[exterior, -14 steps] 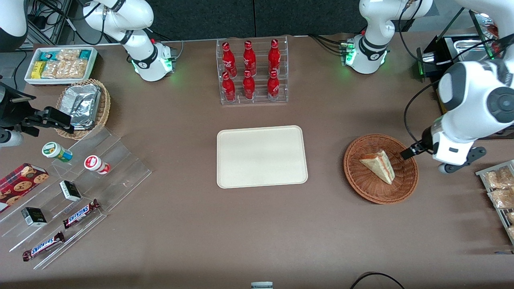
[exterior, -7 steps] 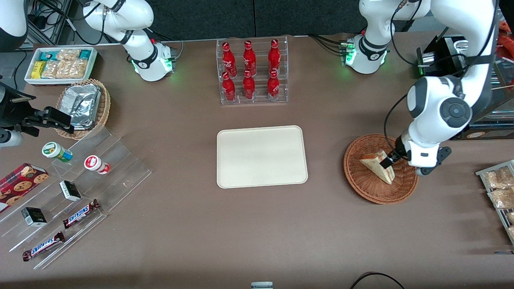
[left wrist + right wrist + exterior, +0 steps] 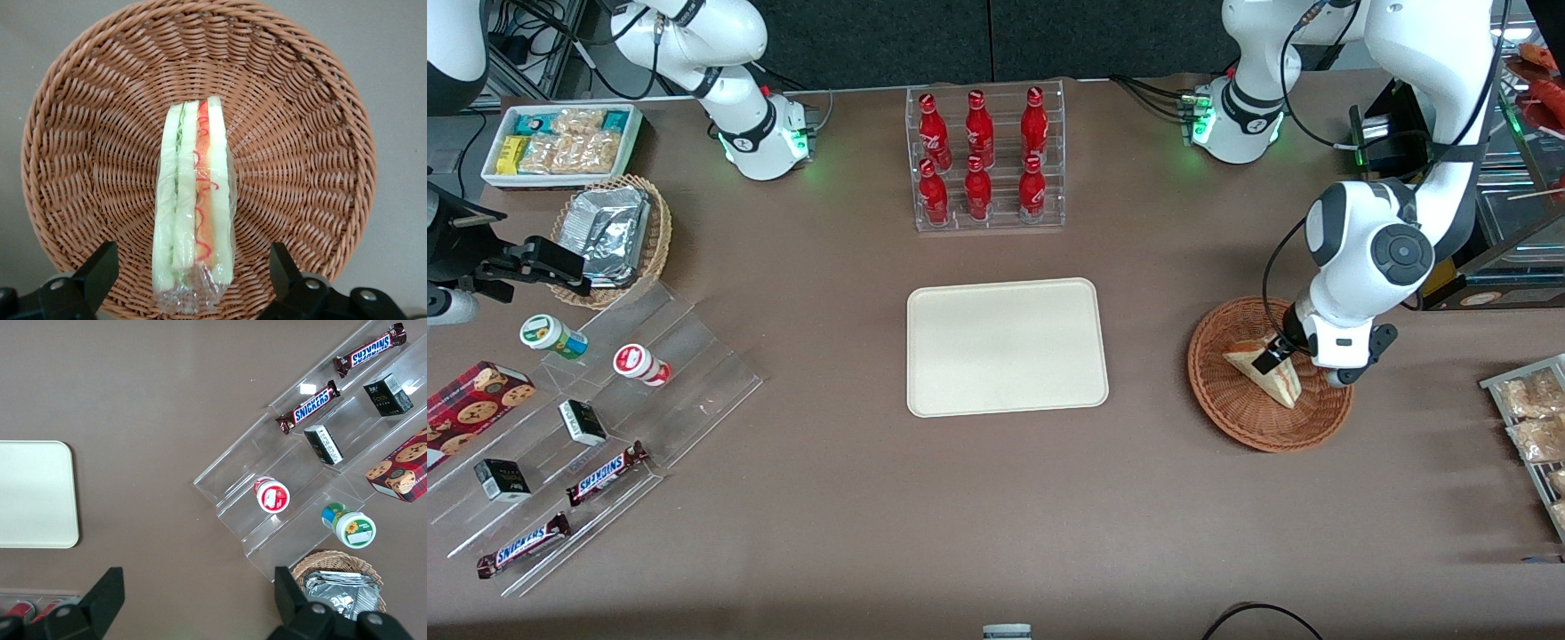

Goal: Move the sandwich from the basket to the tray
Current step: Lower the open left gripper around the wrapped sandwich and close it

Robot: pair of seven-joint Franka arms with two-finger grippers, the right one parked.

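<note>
A: Where is the sandwich [image 3: 193, 200]?

B: It lies in the reddish woven basket [image 3: 1232, 404], wrapped in clear film, with its red, orange and green filling edge facing up at the wrist camera. From the front, the arm's white wrist covers part of the wedge and the basket's rim.

A: And the gripper [image 3: 190, 267]?

B: Still well above the basket, fingers spread wide over the sandwich, not clamped on it. Neither pad touches the wrap yet. Only the black fingertips [image 3: 100, 263] show in the wrist view; the rest is cut off.

A: The tray [image 3: 1007, 347]?

B: Flat at the table's middle, well apart from the basket, toward the parked arm's end from it.

A: Any writing?

B: The two brown bars [image 3: 313, 403] on the clear stepped stand [image 3: 300, 487] read "SNICKERS". The red bottles [image 3: 978, 156] in the acrylic rack carry white script too small to read. The small dark boxes [image 3: 387, 395] have print I cannot make out.
</note>
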